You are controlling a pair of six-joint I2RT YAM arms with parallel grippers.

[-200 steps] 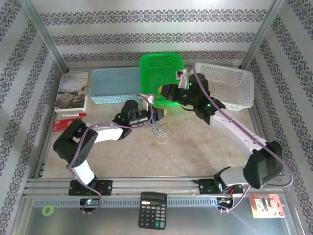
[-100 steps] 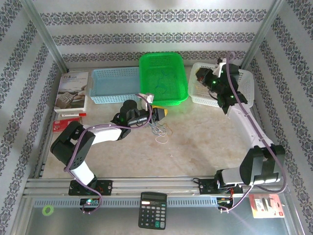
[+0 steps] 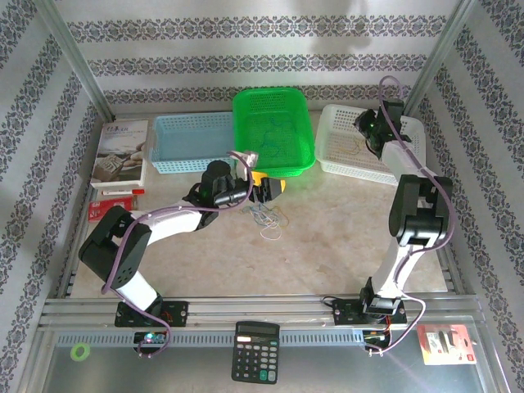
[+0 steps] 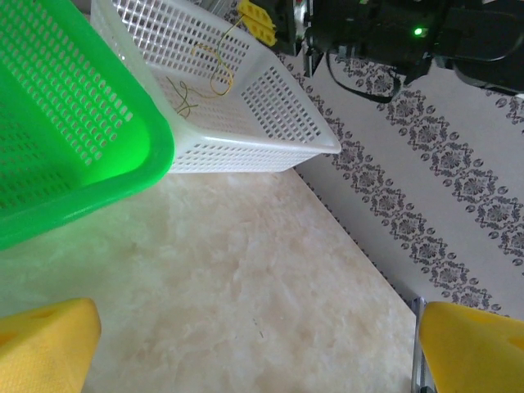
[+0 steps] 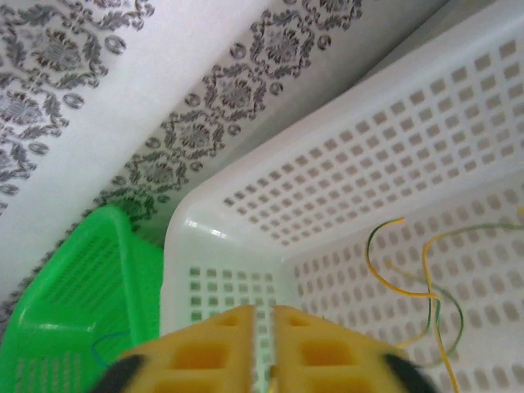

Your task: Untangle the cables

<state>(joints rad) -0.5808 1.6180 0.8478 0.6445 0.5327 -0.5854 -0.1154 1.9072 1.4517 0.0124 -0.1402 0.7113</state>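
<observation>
A small tangle of thin pale and tan cables [image 3: 268, 219] lies on the marble table just in front of my left gripper [image 3: 270, 187]. That gripper hovers well above the table and is open; its yellow fingertips [image 4: 41, 348] stand wide apart with bare table between them. My right gripper [image 3: 366, 129] hangs over the white basket [image 3: 401, 160]. Its yellow fingers [image 5: 205, 356] are pressed nearly together on a sliver of yellow cable [image 5: 409, 282], which loops down onto the basket floor. In the left wrist view the same yellow cable [image 4: 214, 70] trails from the right gripper [image 4: 256, 20] into the white basket [image 4: 246, 151].
A green basket [image 3: 274, 131] stands between a light blue basket [image 3: 190, 141] and the white one; a thin blue strand [image 5: 102, 348] lies in the green one. A box [image 3: 121, 151] and a red item [image 3: 105, 210] sit at the left. A calculator [image 3: 256, 352] rests by the front rail.
My right arm has swung from the front of the green basket to the right and back, over the white basket. The left gripper stayed almost in place beside the tangle.
</observation>
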